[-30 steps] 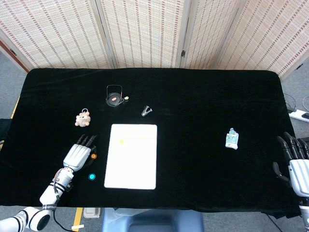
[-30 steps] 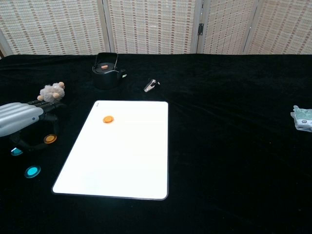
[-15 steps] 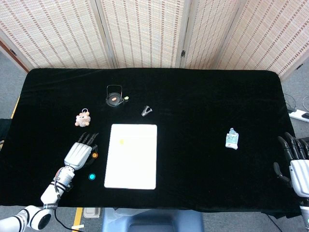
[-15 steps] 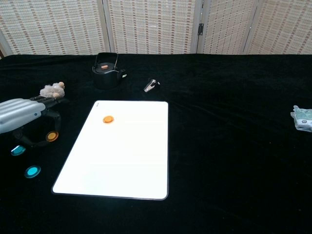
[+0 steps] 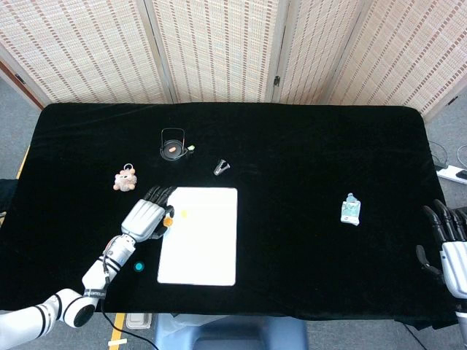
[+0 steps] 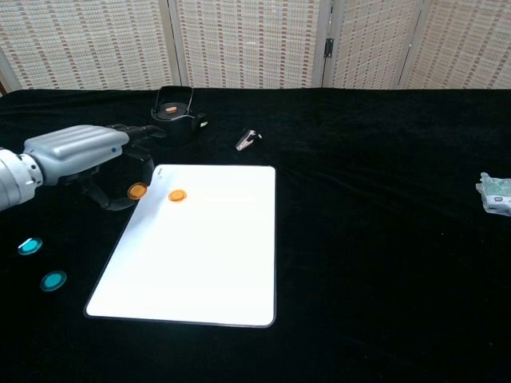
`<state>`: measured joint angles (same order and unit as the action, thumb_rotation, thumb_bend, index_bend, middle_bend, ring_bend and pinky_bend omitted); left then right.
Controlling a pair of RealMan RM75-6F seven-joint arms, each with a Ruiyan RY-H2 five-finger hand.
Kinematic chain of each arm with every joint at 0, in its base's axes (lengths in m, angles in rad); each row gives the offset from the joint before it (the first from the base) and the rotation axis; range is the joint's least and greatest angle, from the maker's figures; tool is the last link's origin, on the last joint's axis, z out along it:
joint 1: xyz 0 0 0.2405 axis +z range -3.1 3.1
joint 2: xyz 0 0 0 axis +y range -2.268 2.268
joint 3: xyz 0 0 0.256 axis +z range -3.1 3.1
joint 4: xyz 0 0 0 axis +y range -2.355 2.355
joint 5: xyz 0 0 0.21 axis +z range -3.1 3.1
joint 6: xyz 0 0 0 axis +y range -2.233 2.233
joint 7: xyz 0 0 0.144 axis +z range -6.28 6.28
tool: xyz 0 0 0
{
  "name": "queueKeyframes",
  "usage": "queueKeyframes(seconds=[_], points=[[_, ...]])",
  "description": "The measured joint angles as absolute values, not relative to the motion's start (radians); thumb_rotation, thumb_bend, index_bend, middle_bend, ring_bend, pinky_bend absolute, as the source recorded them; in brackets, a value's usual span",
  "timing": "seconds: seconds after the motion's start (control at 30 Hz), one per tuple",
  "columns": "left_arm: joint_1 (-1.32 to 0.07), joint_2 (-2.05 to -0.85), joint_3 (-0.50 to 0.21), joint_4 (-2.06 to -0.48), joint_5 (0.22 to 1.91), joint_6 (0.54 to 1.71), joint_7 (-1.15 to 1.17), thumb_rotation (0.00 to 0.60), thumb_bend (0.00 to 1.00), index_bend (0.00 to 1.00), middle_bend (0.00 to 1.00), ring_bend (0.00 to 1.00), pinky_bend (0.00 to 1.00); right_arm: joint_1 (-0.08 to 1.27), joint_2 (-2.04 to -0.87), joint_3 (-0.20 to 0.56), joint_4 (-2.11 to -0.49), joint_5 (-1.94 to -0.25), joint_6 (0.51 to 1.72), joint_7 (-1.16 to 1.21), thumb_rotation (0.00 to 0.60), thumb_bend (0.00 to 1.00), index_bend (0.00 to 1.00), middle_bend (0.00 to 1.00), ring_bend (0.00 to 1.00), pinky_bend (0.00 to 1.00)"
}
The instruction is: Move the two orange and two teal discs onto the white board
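The held disc (image 6: 137,191) is small, round, flat and orange, pinched in the left hand (image 6: 88,159) between thumb and a finger, raised just over the board's (image 6: 200,255) left edge near its far corner. In the head view the same disc (image 5: 168,220) shows at the fingertips of the left hand (image 5: 146,219), right at the board's (image 5: 201,248) left edge. A second orange disc (image 6: 177,195) lies flat on the board just beside the held one, apart from it, in the far left part of the white surface. The rest of the board is bare white, a rounded rectangle with its long sides running away from the robot.

Two teal discs lie on the black cloth (image 6: 383,239) left of the board's near end: one (image 6: 29,246) farther left, the other (image 6: 53,281) nearer the robot, apart from each other and from the board. Wide bare cloth runs to the right of the board.

Beyond the board stand a black kettle (image 6: 174,121) and a small metal clip (image 6: 247,140). A plush toy (image 5: 125,179) sits on the cloth left of the board's far corner, near the left hand. A small pale packet (image 5: 351,210) lies far to the right. The right hand (image 5: 449,244) sits at the table's right edge, fingers apart and holding nothing.
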<state>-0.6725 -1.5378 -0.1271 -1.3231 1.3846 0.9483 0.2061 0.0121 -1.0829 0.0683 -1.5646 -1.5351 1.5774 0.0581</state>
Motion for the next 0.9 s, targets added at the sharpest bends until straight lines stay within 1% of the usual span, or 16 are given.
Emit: queueKeyframes(seconds=[0.23,0.43,0.63,0.9], points=[[-0.765,-1.607,-0.176,-1.289,1.313,0.856,0.271,0.6,0.42,0.5,0.0,0.0,0.0,0.009,-1.081,0.069,-1.565,-1.529,1.576,0.059,0.6,0.51,0.0,0.0,0.04,0.0],[-0.824,-1.657,-0.206,-1.241,1.244,0.803,0.311,0.6,0.42,0.5,0.0,0.0,0.0,0.006,-1.079,0.069,-1.564,-1.525,1.576,0.06,0.6,0.51,0.0,0.0,0.04,0.0],[-0.861,-1.686,-0.216,-1.217,1.19,0.772,0.351,0.6,0.42,0.49,0.0,0.0,0.0,0.003,-1.077,0.07,-1.563,-1.522,1.578,0.063,0.6,0.51,0.0,0.0,0.04,0.0],[-0.889,-1.706,-0.215,-1.217,1.148,0.768,0.391,0.6,0.42,0.48,0.0,0.0,0.0,0.001,-1.08,0.07,-1.552,-1.519,1.578,0.076,0.6,0.51,0.0,0.0,0.04,0.0]])
